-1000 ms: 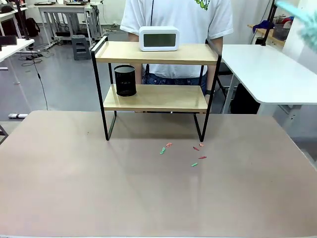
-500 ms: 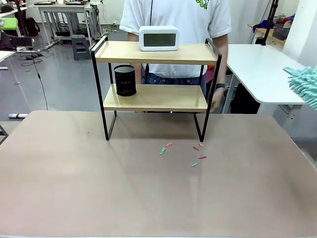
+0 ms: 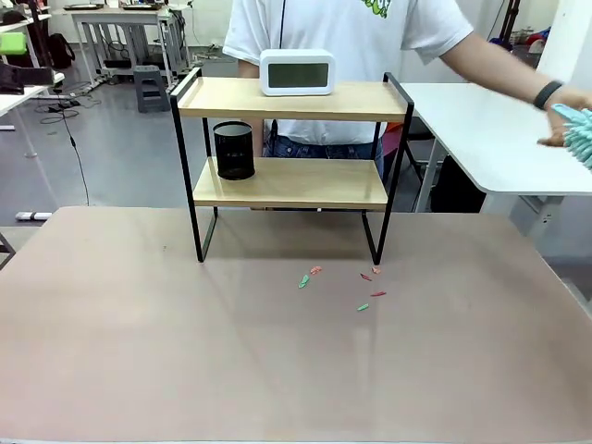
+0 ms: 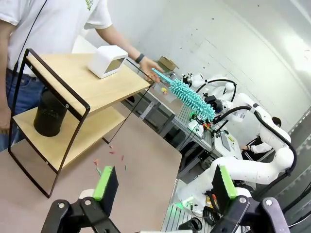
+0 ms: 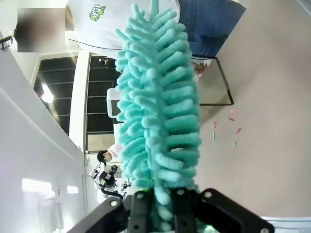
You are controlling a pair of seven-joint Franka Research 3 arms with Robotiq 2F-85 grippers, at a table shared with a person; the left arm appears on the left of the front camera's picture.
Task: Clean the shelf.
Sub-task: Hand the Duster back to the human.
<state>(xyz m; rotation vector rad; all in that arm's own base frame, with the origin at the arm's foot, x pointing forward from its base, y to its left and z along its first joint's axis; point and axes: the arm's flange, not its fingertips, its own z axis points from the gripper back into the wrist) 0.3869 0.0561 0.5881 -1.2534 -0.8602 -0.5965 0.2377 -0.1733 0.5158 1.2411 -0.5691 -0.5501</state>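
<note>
A white digital clock [image 3: 296, 72] and a black mesh pen cup [image 3: 234, 150] stand behind small red and green scraps [image 3: 363, 306] scattered on a beige tabletop [image 3: 185, 351].

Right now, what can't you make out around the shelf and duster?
- Duster: front view, cut off by the right edge; right pincer out of frame there.
- Scraps on the table: too small to identify.
- Clock display: no digits legible.
- Shelf: right wrist view, mostly hidden behind the duster.
- Cup contents: hidden by its wall.
</note>
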